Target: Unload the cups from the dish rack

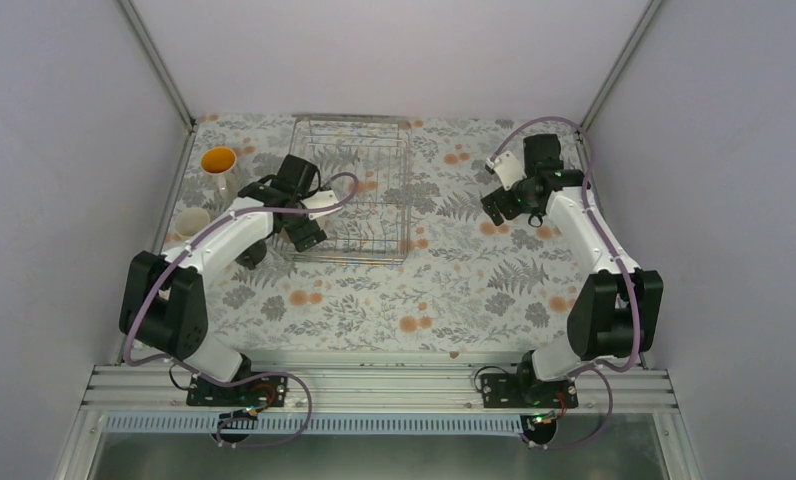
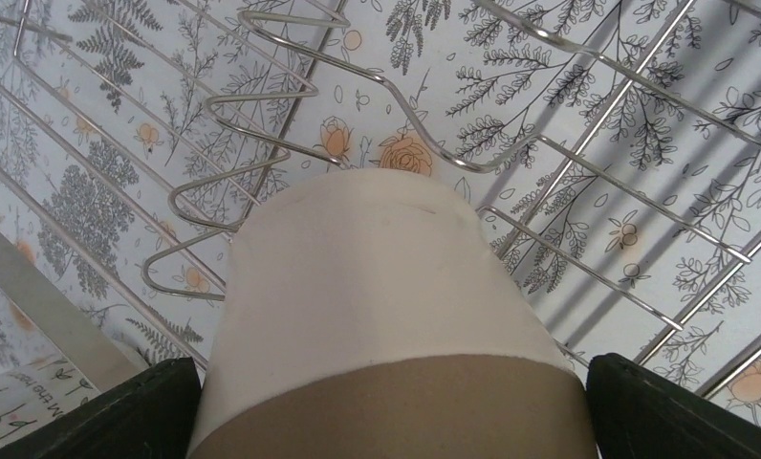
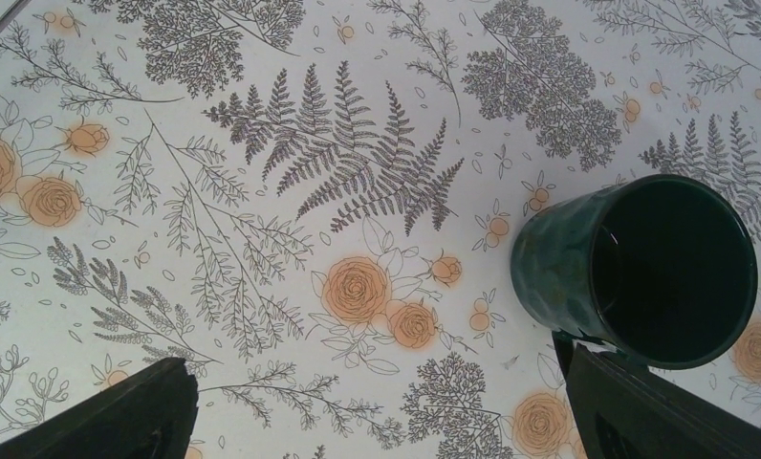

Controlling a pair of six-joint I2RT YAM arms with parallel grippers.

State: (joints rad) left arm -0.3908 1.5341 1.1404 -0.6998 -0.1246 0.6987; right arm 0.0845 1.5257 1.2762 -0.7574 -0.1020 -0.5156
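Note:
The silver wire dish rack [image 1: 374, 190] stands at the back middle of the table. My left gripper [image 1: 304, 232] reaches into its front left corner. In the left wrist view a cream cup with a tan band [image 2: 377, 277] fills the gap between my open fingers [image 2: 138, 411], over the rack wires [image 2: 262, 96]. My right gripper [image 1: 499, 205] hangs open over the table to the right of the rack. A dark green cup [image 3: 644, 268] stands upright just past the tip of its right finger [image 3: 663, 411], outside the jaws.
A yellow-orange cup [image 1: 218, 160] and a pale whitish cup [image 1: 190, 221] stand upright on the table to the left of the rack. A dark round thing [image 1: 252, 252], apparently the black cup, shows partly under my left arm. Side walls enclose the table.

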